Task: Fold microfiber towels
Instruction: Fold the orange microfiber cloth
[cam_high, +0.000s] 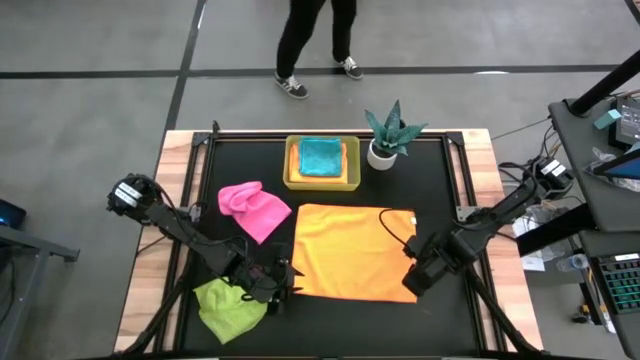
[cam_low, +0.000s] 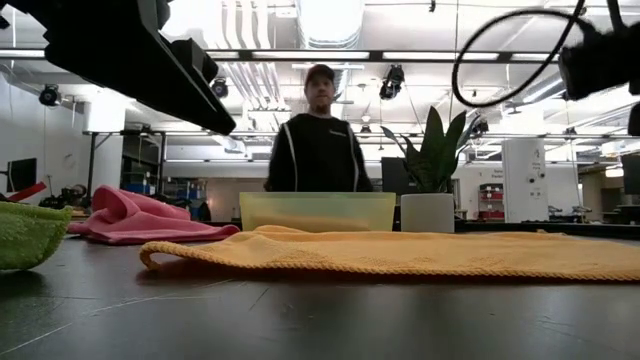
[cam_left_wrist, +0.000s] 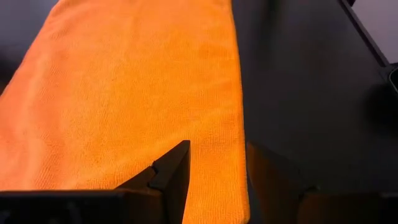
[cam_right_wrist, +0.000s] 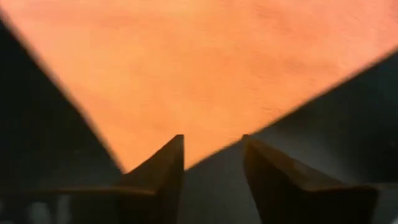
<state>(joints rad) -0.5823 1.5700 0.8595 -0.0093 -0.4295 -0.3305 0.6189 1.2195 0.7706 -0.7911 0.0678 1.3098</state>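
Left gripper (cam_left_wrist: 214, 171): fingers apart, straddling the near-left edge of the orange towel (cam_high: 352, 250), nothing clamped. Right gripper (cam_right_wrist: 211, 158): fingers apart over the towel's near-right corner, the corner lying free on the table (cam_high: 440, 180). Orange towel spread flat mid-table between both grippers. Pink towel (cam_high: 253, 209) bunched just left of it. Green towel (cam_high: 229, 306) crumpled near-left, beside the left gripper. Blue towel (cam_high: 321, 156) folded in the tray (cam_high: 292, 176). Plant (cam_high: 387, 134) right of tray. Person (cam_low: 318, 135) stands beyond the table.
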